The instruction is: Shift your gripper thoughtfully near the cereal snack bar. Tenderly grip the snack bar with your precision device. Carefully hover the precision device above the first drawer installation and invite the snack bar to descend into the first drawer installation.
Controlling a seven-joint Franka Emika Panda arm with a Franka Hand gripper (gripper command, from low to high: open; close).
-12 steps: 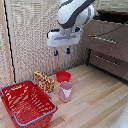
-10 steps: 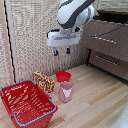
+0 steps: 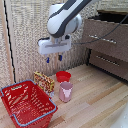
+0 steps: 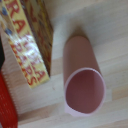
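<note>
The cereal snack bar (image 3: 44, 82) is a yellow-orange packet with red print, standing upright on the wooden floor between the red basket and the pink cup (image 3: 65, 91). In the wrist view the snack bar (image 4: 29, 47) lies beside the pink cup (image 4: 83, 80), whose open mouth faces the camera. My gripper (image 3: 54, 58), a white block with two short dark-blue fingers, hangs open in the air well above the snack bar and cup, holding nothing. The first drawer installation (image 3: 106, 39), the taller brown front with a thin silver handle, is at the exterior view's right.
A red plastic basket (image 3: 27, 103) sits at the exterior view's lower left, close to the snack bar. A red bowl (image 3: 63, 76) stands just behind the pink cup. A shorter brown drawer front (image 3: 111, 62) lies below the taller one. A mesh wall runs behind.
</note>
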